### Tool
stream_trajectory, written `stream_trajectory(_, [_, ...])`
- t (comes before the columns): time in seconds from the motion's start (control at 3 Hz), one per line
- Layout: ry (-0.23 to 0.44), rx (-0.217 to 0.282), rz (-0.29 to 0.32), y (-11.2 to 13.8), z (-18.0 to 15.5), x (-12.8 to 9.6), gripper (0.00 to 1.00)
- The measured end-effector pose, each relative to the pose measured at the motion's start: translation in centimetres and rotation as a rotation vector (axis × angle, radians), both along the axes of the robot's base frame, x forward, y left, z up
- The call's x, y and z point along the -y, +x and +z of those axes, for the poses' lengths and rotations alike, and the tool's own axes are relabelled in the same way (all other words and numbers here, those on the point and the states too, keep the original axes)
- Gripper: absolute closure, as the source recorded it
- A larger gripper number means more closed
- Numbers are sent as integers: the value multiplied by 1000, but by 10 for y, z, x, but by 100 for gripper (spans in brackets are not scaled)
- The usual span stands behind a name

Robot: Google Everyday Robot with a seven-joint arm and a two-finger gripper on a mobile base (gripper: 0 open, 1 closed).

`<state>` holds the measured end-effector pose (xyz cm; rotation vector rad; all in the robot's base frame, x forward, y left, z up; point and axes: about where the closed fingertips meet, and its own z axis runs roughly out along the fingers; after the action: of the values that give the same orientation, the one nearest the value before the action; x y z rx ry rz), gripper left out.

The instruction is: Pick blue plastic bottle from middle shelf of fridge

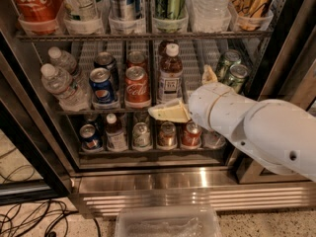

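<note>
Camera view, brown plastic bottle (171, 75) upright, cap up, end effector (173, 111) below

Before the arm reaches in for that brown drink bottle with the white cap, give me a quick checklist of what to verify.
1. The brown plastic bottle stands upright on the middle shelf: ok.
2. The hand is open, with its fingers spread: ok.
3. Hand around the bottle: not ok. It is at the shelf's front edge, lower right of the bottle, gripping nothing.
4. Space right of the bottle for a finger: ok, as far as it shows.
5. Gap to the Coca-Cola can on the bottle's left: cannot tell. They look very close.
</note>
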<state>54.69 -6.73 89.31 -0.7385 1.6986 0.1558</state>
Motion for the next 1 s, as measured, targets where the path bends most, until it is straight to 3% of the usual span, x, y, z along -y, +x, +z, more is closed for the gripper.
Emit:
stream_trajectory(0.67, [69, 81, -46, 12, -14, -10, 4])
stream_trajectory(1.0, [89, 108, -84, 15, -17, -8, 15])
